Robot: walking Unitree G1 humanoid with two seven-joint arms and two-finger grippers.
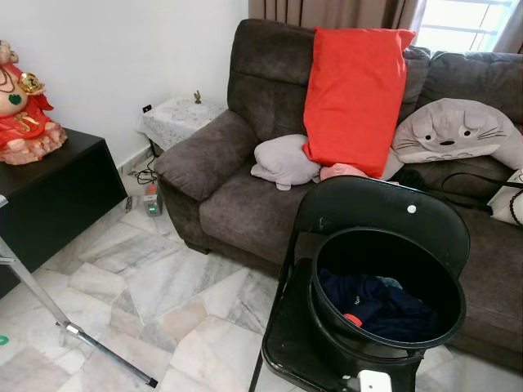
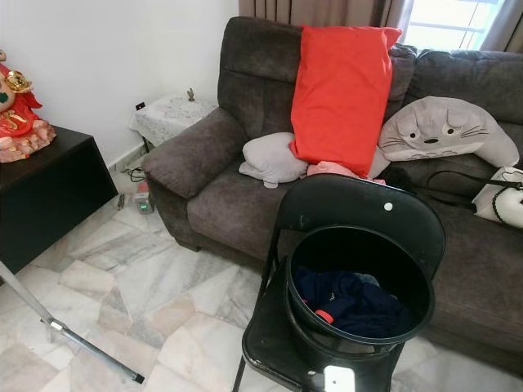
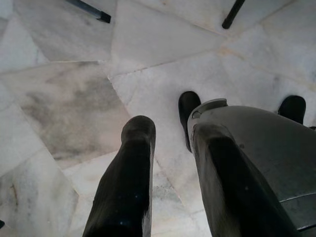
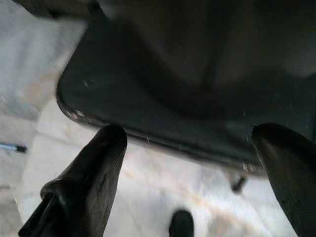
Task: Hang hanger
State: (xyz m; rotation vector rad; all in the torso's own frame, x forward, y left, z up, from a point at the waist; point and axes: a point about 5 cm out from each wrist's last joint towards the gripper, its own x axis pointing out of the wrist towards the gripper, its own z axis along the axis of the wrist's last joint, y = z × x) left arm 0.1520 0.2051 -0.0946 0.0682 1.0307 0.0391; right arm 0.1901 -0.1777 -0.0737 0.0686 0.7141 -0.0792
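Dark grey sofa point(image 1: 270, 188) runs along the back wall, red cushion point(image 1: 353, 98) propped on it, grey cushion point(image 1: 284, 161) and cat-face pillow point(image 1: 458, 131) beside. Marble floor point(image 1: 139, 286) in front. Black cabinet point(image 1: 49, 196) at left with a red figurine point(image 1: 20, 106) on top. Black folding chair point(image 1: 384, 216) stands just in front of the sofa, a black bucket point(image 1: 384, 327) on its seat with dark blue clothes point(image 1: 384, 306) inside and a small red bit among them.

No hanger can be made out anywhere; it may be in the bucket under the clothes, cannot tell. No rail seen either, apart from a metal leg point(image 1: 98, 347) low left.

Left gripper point(image 3: 170, 163) hangs over the floor, its 2 fingers a little apart, empty. Right gripper point(image 4: 192, 143) hangs by the chair seat edge, fingers spread wide, empty.

Judged progress: nothing done yet. Left to do: find the hanger, grasp it, carry it, hang it.
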